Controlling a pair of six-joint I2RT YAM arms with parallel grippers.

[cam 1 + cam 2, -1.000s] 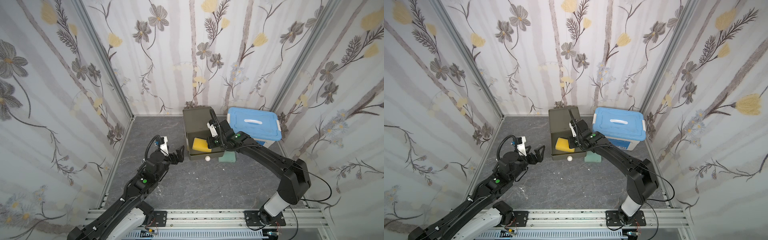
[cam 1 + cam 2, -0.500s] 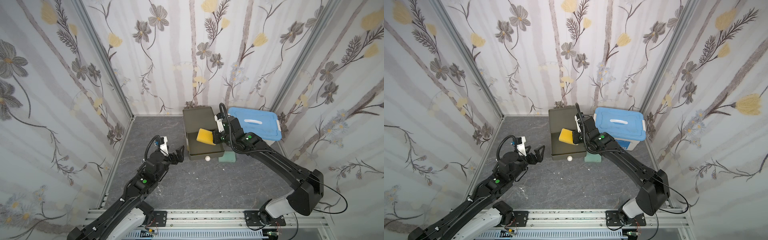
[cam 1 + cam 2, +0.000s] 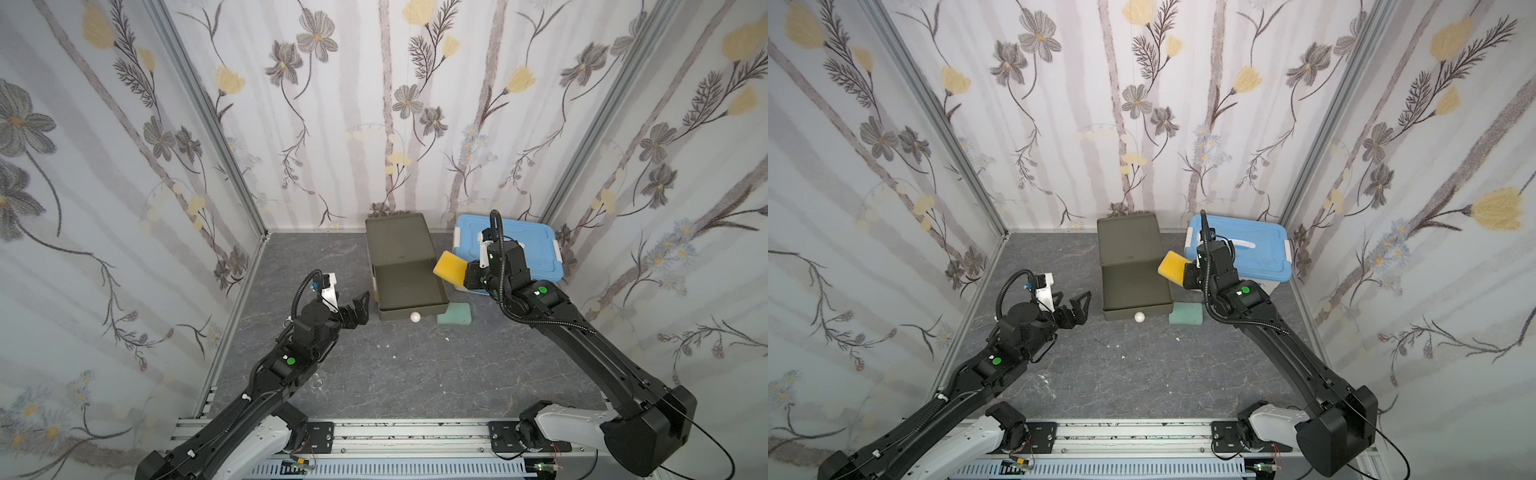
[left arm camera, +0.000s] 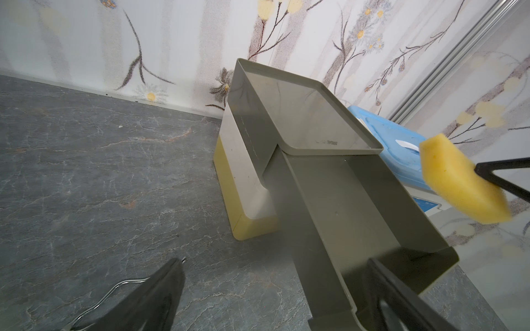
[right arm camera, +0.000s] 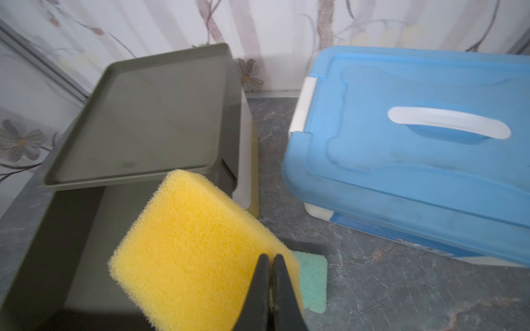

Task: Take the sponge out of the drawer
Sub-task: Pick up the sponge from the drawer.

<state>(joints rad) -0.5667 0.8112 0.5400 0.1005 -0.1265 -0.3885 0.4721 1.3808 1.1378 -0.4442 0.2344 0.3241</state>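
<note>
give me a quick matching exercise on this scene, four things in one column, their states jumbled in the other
Things:
1. yellow sponge
2. green sponge
3. drawer
4. left gripper

States:
a. pulled open
b. lying flat beside the drawer's front
c. pinched in the right gripper, lifted above the drawer's edge
d. open, holding nothing

Pairs: 1-c, 2-b, 3-a, 4-d

Your left arm (image 3: 266, 374) reaches low and forward, and the left gripper (image 3: 351, 305) has its jaws spread wide, holding nothing. Your right arm (image 3: 582, 345) stretches farther forward, and the right gripper (image 3: 463, 270) is raised, jaws pinched tight on the sponge (image 3: 449, 266) at its edge.
</note>
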